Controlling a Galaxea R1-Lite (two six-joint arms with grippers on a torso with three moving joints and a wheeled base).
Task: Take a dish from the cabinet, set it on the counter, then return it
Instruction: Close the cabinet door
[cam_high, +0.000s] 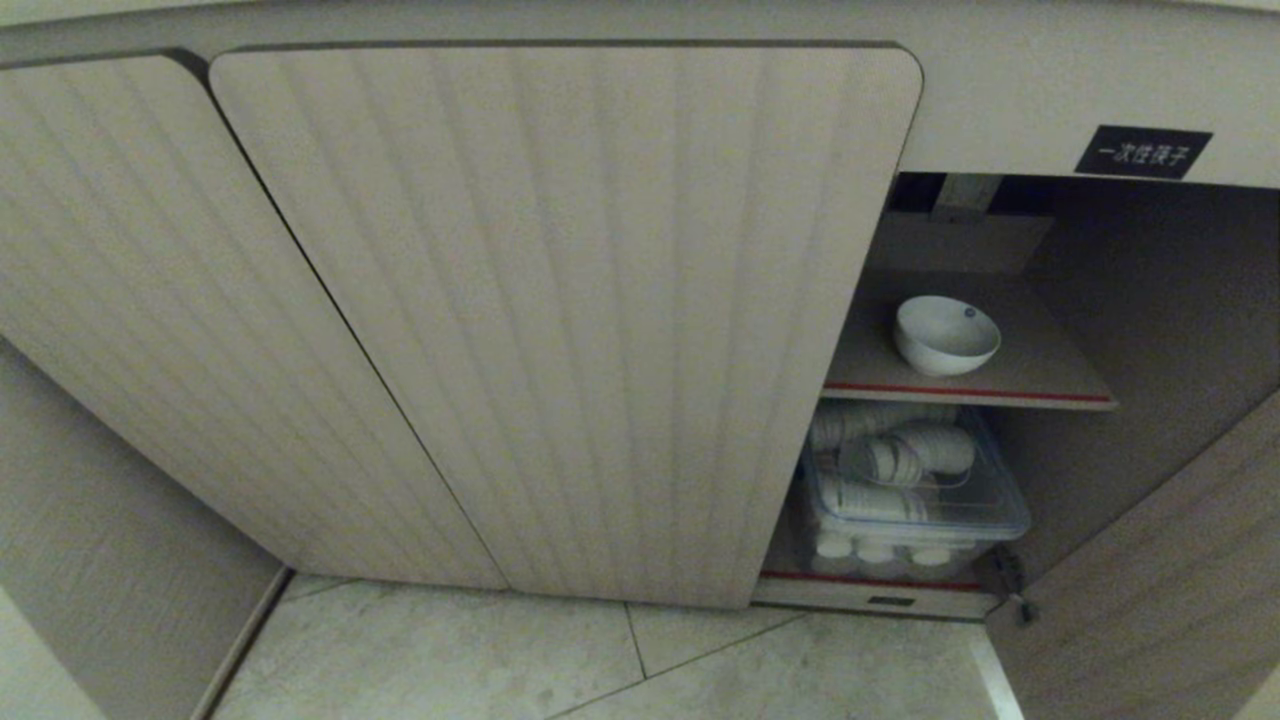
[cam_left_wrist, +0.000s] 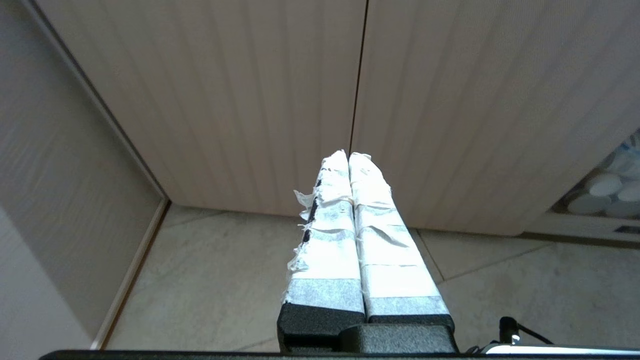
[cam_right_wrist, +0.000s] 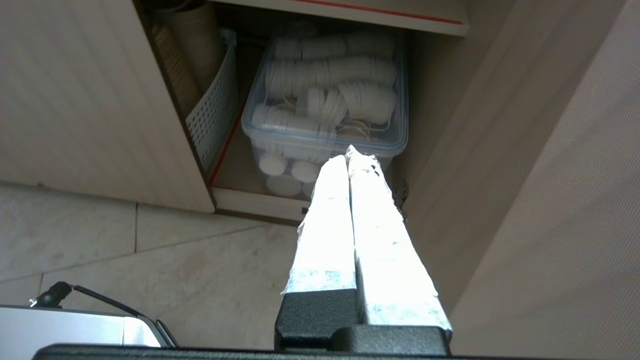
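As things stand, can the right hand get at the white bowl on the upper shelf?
Probably yes. The cabinet door on that side stands open and the bowl sits alone near the shelf's front edge. But the right hand is shut and points low, at the plastic bin beneath, so it must rise and open.

doors (cam_high: 560, 320): pale beige wood-grain, vertical fluted stripes
label (cam_high: 1143, 152): black with white characters
bowl (cam_high: 946, 334): plain white, small dark mark inside the rim
shelf (cam_high: 1040, 370): beige-brown, red line along the front edge
box (cam_high: 985, 510): clear plastic, bluish rim, white ribbed cups inside
basket (cam_right_wrist: 212, 112): white, dotted with small holes
floor (cam_high: 480, 660): pale grey-beige tiles, faint mottling, dark joints
left gripper (cam_left_wrist: 348, 156): white tape, frayed, over black
right gripper (cam_right_wrist: 348, 152): white tape over black
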